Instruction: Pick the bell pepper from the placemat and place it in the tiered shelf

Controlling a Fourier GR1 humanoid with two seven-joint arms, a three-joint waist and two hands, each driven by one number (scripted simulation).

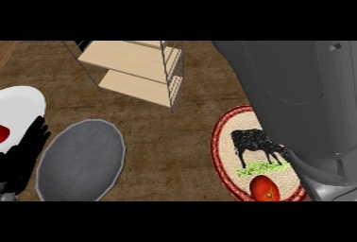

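Bell pepper (265, 188) | red, glossy, rounded | on placemat (225, 137) edge

Dark brown wood-grain counter (181, 137) fills the view, lit evenly. A grey octagonal plate (81, 160) lies at lower left. A strip of lighter reddish wood (5, 52) shows at the upper left corner.

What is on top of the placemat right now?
The pepper sits near the placemat's near edge, below its cow print. The right arm covers the mat's right side.
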